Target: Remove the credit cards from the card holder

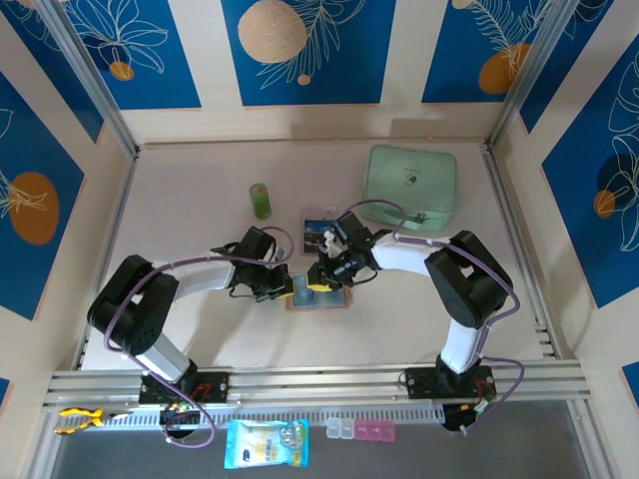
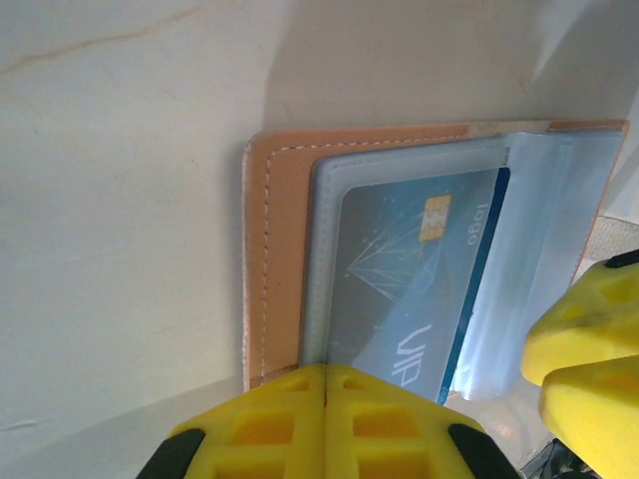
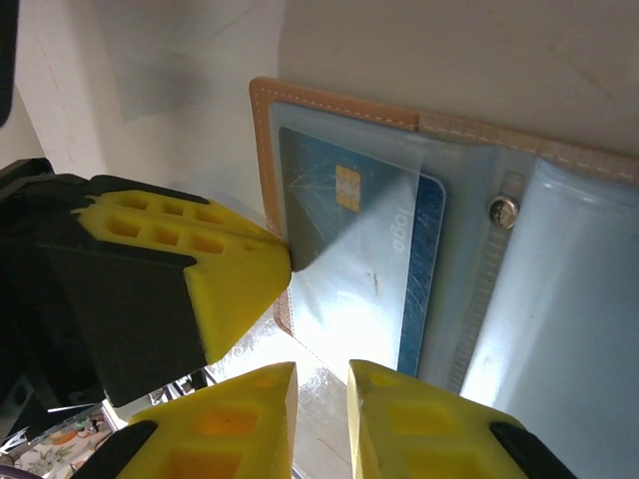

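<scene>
Both over pale table (image 1: pixel 200 190): left gripper (image 2: pixel 326 374) clenched at card holder (image 2: pixel 275 200), right gripper (image 3: pixel 321 377) parted

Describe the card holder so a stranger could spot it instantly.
Start at the mint-green pouch, far right. Closer in, at centre, the card holder lies open. Unlike the pouch, it is small, tan-edged, with a blue card under clear plastic.

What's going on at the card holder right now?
The card holder lies open on the table between both arms. The left end effector, shut, rests at its tan edge. The right end effector, jaws slightly apart, hovers over the clear sleeve. A blue card sits inside that sleeve, not yet pulled out.
</scene>
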